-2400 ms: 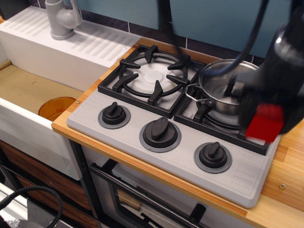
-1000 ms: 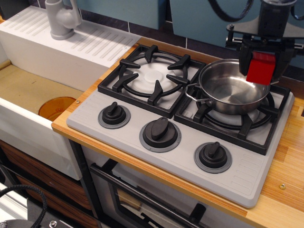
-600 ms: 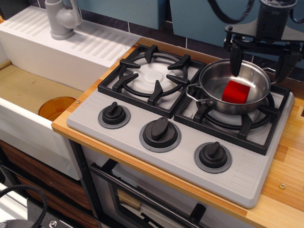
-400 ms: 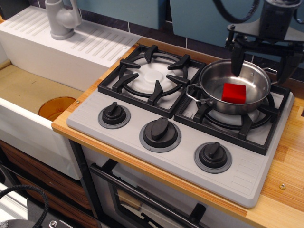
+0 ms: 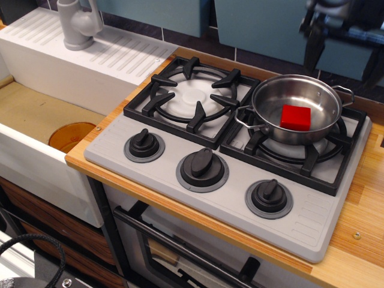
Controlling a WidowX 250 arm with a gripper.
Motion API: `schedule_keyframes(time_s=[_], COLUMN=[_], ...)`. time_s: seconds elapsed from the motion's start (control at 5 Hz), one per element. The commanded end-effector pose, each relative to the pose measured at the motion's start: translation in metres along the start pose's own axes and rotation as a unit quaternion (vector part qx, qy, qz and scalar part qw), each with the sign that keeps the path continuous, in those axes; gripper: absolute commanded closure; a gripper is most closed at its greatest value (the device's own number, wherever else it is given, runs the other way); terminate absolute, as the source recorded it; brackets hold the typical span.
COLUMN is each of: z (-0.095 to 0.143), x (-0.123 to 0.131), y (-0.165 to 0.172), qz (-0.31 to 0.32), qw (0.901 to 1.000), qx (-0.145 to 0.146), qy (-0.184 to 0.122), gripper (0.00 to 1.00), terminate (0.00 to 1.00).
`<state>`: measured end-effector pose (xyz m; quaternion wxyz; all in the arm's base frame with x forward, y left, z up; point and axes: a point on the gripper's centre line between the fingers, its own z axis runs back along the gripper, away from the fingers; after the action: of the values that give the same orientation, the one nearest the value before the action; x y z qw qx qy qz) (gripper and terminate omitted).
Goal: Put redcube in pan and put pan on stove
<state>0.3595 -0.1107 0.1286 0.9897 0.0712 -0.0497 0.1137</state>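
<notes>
The redcube [image 5: 296,117] lies flat inside the pan [image 5: 279,99], a shiny steel pan with wire loop handles. The pan sits on the right burner grate of the grey stove [image 5: 180,150]. My gripper [image 5: 344,54] is open and empty, raised above and behind the pan at the top right; its black fingers [image 5: 311,51] are blurred and its upper part is cut off by the frame edge.
The left burner grate [image 5: 191,96] is bare. Three black knobs [image 5: 202,167] line the stove front. A white sink [image 5: 36,120] with a grey tap [image 5: 78,24] and an orange drain disc [image 5: 71,135] lies to the left. A wooden counter [image 5: 363,222] borders the stove on the right.
My gripper carried the redcube over the pan, opened and dropped it in. The cube settled flat. The gripper then rose up and away from the pan.
</notes>
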Motion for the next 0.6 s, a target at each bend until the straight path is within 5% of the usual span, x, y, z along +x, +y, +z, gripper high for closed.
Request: schedule_keyframes(time_s=[0.0, 0.4], z=[0.031, 0.011], x=[0.029, 0.035], y=[0.032, 0.069], qz=[-0.013, -0.026], qw=[0.9991, 0.9983], qx=[-0.014, -0.031], qy=[-0.037, -0.041], gripper=[0.0, 0.0], terminate=[0.0, 0.0])
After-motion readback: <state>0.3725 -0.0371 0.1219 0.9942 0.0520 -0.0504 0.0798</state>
